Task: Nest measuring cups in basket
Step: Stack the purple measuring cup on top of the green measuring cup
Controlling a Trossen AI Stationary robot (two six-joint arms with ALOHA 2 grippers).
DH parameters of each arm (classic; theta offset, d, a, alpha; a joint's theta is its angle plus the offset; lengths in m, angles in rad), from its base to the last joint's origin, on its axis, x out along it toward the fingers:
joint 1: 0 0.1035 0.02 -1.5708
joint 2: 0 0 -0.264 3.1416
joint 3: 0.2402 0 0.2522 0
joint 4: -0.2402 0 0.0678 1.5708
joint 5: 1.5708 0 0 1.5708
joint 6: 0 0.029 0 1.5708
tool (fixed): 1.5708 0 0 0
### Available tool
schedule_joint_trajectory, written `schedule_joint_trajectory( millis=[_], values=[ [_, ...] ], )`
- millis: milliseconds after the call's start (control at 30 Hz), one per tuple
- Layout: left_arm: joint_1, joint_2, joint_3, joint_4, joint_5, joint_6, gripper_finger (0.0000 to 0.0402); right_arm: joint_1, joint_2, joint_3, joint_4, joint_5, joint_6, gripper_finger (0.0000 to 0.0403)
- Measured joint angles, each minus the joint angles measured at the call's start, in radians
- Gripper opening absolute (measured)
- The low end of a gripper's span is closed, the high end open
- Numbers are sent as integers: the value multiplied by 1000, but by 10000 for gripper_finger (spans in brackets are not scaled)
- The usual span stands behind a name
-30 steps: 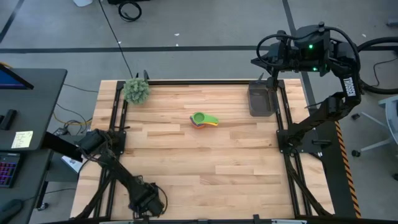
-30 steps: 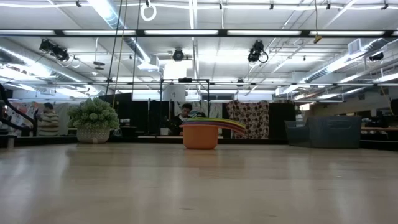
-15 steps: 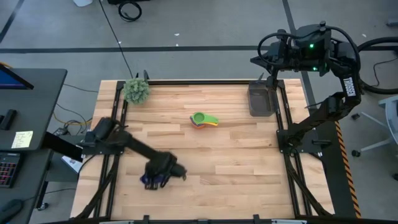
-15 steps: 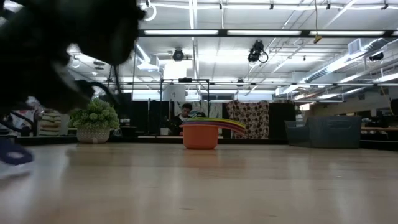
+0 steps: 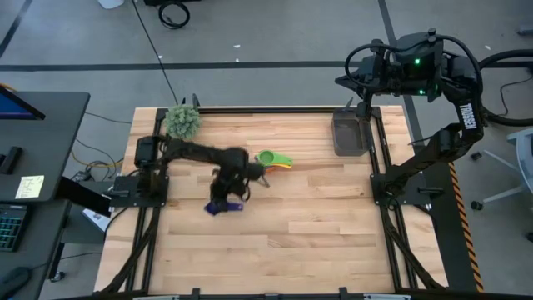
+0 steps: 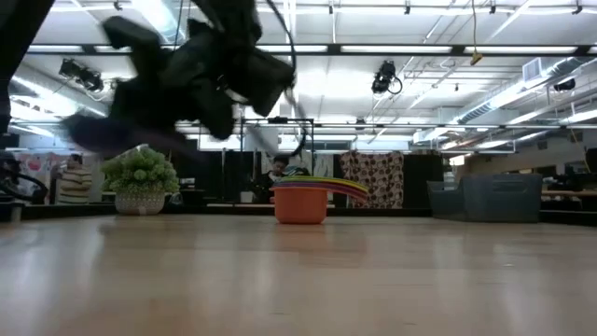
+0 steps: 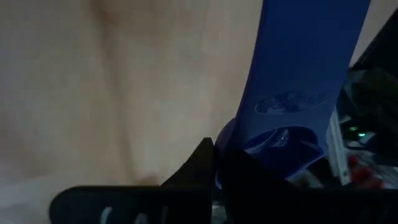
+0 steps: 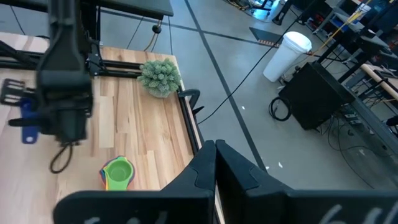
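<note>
Just beside the nested cup stack (image 5: 273, 160), the left hand (image 5: 226, 202) clenches a blue measuring cup (image 7: 305, 81).

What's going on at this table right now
The left arm's tool is shut on a dark blue measuring cup and carries it above the wooden table, close to the stack of nested cups in the middle, green one on top. The dark grey basket sits apart at the far right edge, with no cups visible in it. The right arm's tool is shut and parked above the table's far right corner. A fuzzy green plant stands at the far left corner.
</note>
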Motion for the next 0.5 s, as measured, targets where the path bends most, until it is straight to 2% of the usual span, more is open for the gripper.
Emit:
schedule_joint_trajectory(
  millis=[200, 333, 500],
  values=[
    [119, -1, 285, -113, -224, 125, 14, 0, 0, 0, 0, 0, 0, 11],
    [178, -2, 455, -108, -313, 181, 14, 0, 0, 0, 0, 0, 0, 11],
    [237, 24, 600, -99, -391, 236, 14, 0, 0, 0, 0, 0, 1, 11]
  ],
)
